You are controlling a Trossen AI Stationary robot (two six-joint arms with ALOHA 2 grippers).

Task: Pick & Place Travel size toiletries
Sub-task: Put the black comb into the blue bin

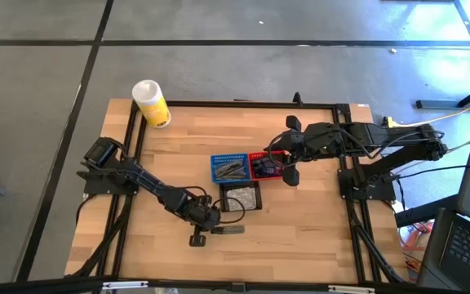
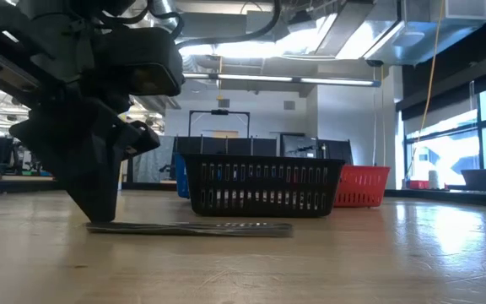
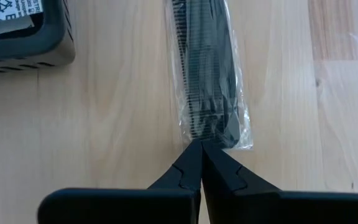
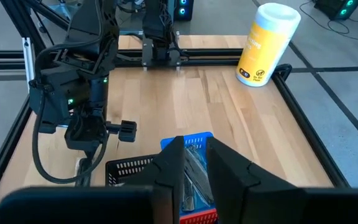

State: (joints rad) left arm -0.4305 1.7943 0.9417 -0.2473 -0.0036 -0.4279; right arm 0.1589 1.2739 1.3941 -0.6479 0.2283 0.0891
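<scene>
Wooden table (image 3: 104, 124), clear-wrapped black comb (image 3: 207, 68)

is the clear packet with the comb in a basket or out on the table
Out on the table. The clear packet lies flat on the wood beside the black basket, with the left tool shut on its end.

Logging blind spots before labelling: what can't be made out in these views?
- Red basket contents: high view, right gripper covers them.
- Black basket contents: low view, mesh wall hides them.
- Clear packet far end: left wrist view, cut by edge; left gripper pinches its near end.
</scene>
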